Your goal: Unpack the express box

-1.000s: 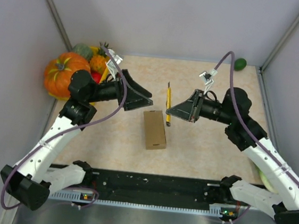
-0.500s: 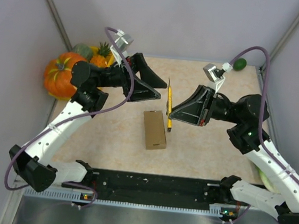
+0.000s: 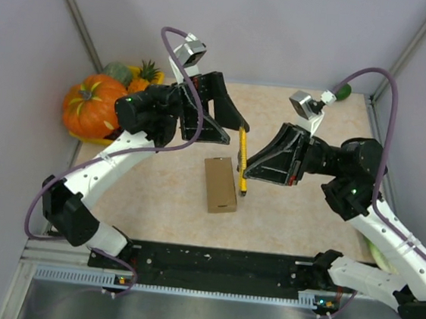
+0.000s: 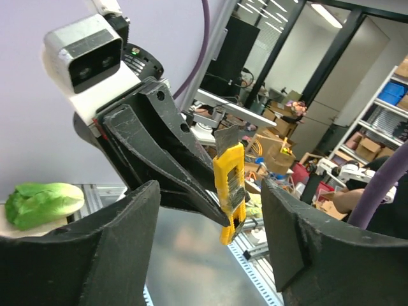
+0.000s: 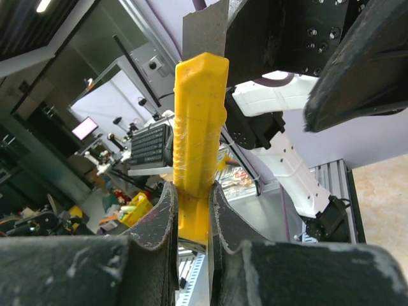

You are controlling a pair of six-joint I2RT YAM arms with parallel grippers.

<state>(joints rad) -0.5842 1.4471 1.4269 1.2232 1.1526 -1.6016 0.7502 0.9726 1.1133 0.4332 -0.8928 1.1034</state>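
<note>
At the near edge of the beige table sit the two arm bases. Just beyond them, near the middle of the table, lies the one express box, lengthwise near to far. Its top is flat and shut, so what it holds cannot be seen, and neither gripper touches it. Just right of the box, the right gripper is pressed together on the one yellow utility knife. The right wrist view shows its two fingers pinching the yellow handle, with the grey blade pushed out at the far end. The left gripper reaches in from the left with its jaws spread. In the left wrist view its fingers stand on either side of the knife without touching it. At the table's right edge lies one green leafy vegetable. In the far left corner is a yellow fruit tray holding one orange pumpkin, one small pineapple and one grey-green fruit. Other items there are hidden behind the left arm. In the far right corner rests one small dark green fruit.
</note>
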